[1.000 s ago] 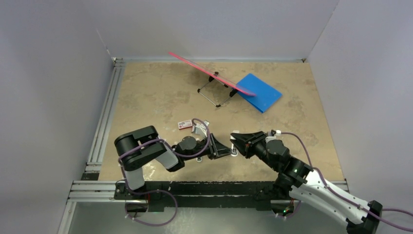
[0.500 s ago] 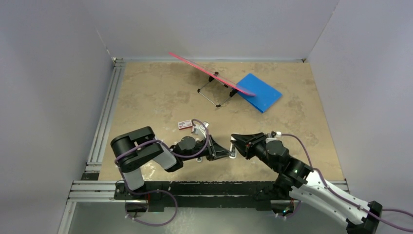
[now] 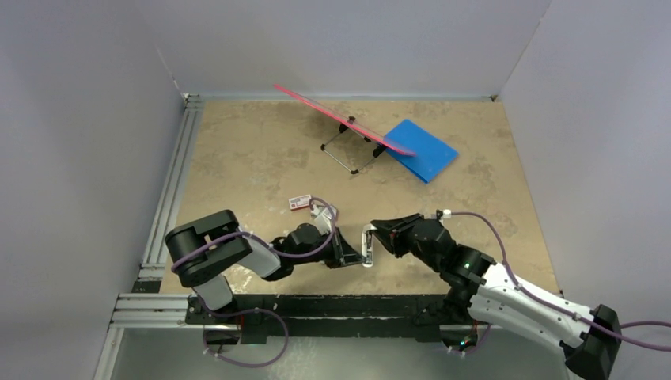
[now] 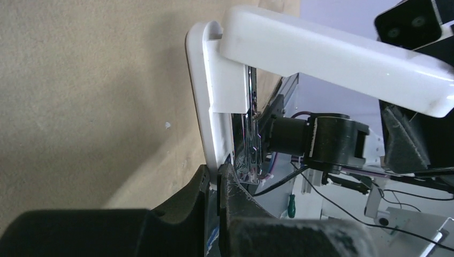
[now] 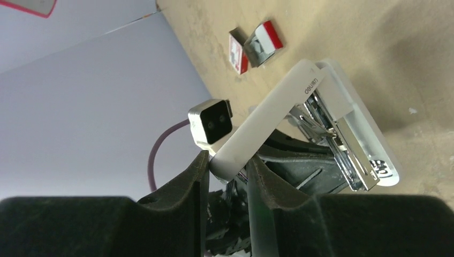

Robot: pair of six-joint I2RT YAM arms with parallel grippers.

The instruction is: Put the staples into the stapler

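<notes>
A white stapler [image 3: 366, 247] hangs between my two grippers near the table's front edge, hinged open. My left gripper [image 4: 218, 174] is shut on the thin end of its base [image 4: 210, 101]. The stapler's top arm [image 5: 273, 112] is pinched at its end by my right gripper [image 5: 227, 163], which is shut on it; the metal staple channel [image 5: 342, 144] lies bare. The staples [image 5: 261, 43] sit as a grey block in a small red-and-white tray on the table beyond, beside their red-and-white box [image 5: 237, 53]. From above, the box [image 3: 299, 202] lies just behind my left gripper [image 3: 350, 252].
A pink board [image 3: 340, 120] leans on a black wire stand [image 3: 348, 154] at the back. A blue pad [image 3: 421, 149] lies beside it. Aluminium rails [image 3: 168, 202] run along the table's left edge and the front.
My left gripper has shut on the stapler's base. Both arms have come down, and the white stapler now shows opened between the two grippers.
</notes>
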